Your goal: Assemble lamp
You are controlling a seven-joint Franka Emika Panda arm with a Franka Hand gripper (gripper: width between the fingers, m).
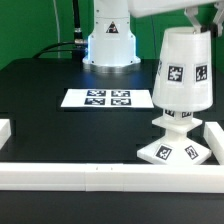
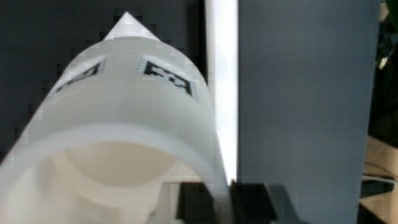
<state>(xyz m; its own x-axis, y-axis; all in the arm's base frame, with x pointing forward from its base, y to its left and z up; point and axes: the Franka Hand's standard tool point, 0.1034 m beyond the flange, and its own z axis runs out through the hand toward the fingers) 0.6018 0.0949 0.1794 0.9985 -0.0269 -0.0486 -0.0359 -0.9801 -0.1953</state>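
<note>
shade (image 1: 182, 70) over bulb (image 1: 176, 120) | bulb on base (image 1: 180, 150) | marker board (image 1: 108, 98) exterior-left

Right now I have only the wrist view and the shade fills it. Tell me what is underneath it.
Observer: The shade is over the bulb, which stands on the base. Only the bulb's lower part shows below the shade's rim.
Operator: Say where that base sits.
Observer: In the corner formed by the white rails, at the exterior view's right.
Operator: Name anything else close by.
Observer: Only the marker board, flat on the table to the exterior view's left of the base and apart from it.
</note>
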